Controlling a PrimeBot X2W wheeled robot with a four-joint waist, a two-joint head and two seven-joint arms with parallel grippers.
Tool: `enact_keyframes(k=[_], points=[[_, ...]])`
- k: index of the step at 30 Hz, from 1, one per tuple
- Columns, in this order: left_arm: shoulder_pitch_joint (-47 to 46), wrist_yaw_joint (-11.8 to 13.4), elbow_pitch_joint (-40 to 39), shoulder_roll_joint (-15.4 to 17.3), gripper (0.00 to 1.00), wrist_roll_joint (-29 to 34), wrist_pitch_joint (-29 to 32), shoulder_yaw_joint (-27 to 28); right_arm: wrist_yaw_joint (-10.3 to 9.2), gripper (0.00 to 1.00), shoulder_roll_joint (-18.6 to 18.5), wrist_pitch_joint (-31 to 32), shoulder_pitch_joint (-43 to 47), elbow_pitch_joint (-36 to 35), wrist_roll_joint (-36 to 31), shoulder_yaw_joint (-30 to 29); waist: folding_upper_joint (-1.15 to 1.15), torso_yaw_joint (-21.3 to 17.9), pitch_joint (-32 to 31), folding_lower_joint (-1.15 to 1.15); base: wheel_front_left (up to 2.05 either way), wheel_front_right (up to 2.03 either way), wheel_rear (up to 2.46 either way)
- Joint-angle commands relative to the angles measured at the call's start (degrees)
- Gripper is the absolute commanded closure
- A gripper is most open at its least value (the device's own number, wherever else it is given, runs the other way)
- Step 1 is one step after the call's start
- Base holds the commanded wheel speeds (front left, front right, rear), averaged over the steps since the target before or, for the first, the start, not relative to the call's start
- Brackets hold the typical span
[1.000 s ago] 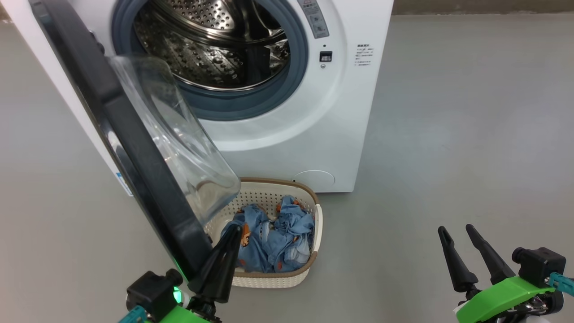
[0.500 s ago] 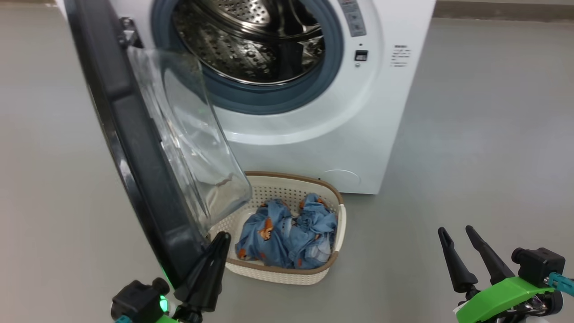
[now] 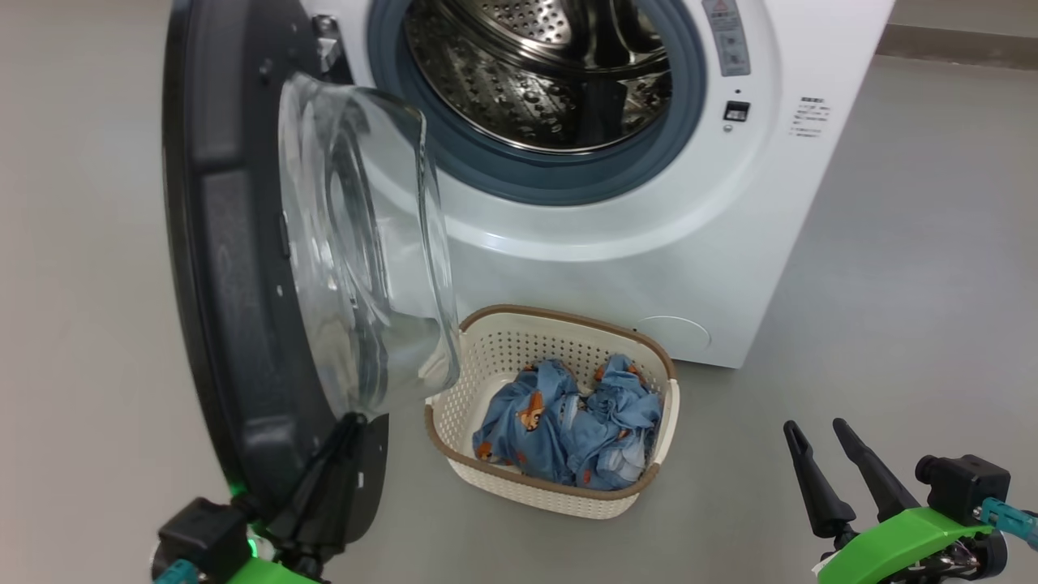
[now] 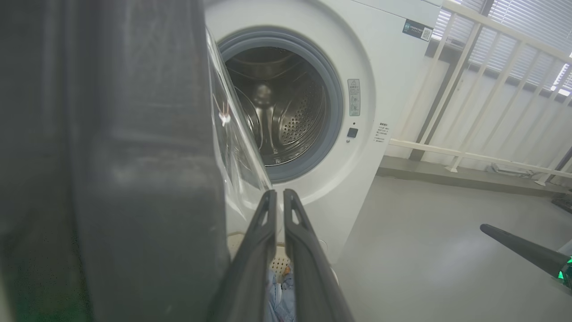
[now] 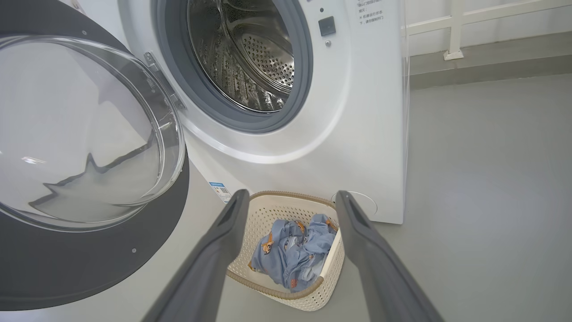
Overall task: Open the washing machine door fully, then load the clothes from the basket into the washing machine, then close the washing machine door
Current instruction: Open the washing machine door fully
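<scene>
The washing machine [image 3: 649, 243] stands with its steel drum [image 3: 543, 73] exposed. The washing machine door [image 3: 235, 284] hangs open at the left, its glass bowl [image 3: 365, 243] facing right. My left gripper [image 3: 345, 430] is shut with nothing in it, lying against the door's lower inner edge. In the left wrist view its fingertips [image 4: 279, 193] sit just right of the door [image 4: 111, 156]. The basket [image 3: 559, 310] rests on the floor before the machine, with the blue clothes [image 3: 568, 422] inside. My right gripper [image 3: 813, 425] is open, low at the right; the clothes [image 5: 290, 250] show between its fingers [image 5: 291, 195].
Grey floor [image 3: 892, 284] spreads to the right of the machine and basket. A white railing [image 4: 469, 89] and a low kerb run behind the machine's right side. The glass bowl overhangs the basket's left end.
The door has swung wider open to the left, with my shut left gripper staying against its lower edge. The head camera has turned, shifting the whole scene right. The right gripper has moved a little sideways.
</scene>
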Motion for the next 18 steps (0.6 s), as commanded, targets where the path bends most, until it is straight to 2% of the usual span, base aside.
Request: enact_keyframes(k=[1,9,18], points=[[-1.29,0.99,-1.63,1.68,1.00,-0.64,0.21,3.50,0.33,0.00,-0.50,-0.70,-1.88,-0.98,0.21,0.79,0.00,0.84,-0.03,0.00,0.00,0.00,0.00],[-0.36,2.56,-2.57,2.89,1.00,-1.53,1.12,5.42,0.33,0.00,-0.14,-0.70,-1.72,-0.89,0.18,0.54,0.00,2.50,0.02,0.00,0.00,0.00,0.00],[-1.78,3.70,-2.81,6.63,1.00,-2.03,3.00,8.78,0.33,0.00,0.13,-0.70,-1.95,-1.18,0.12,-0.17,0.00,4.88,0.86,0.00,0.00,0.00,0.00]])
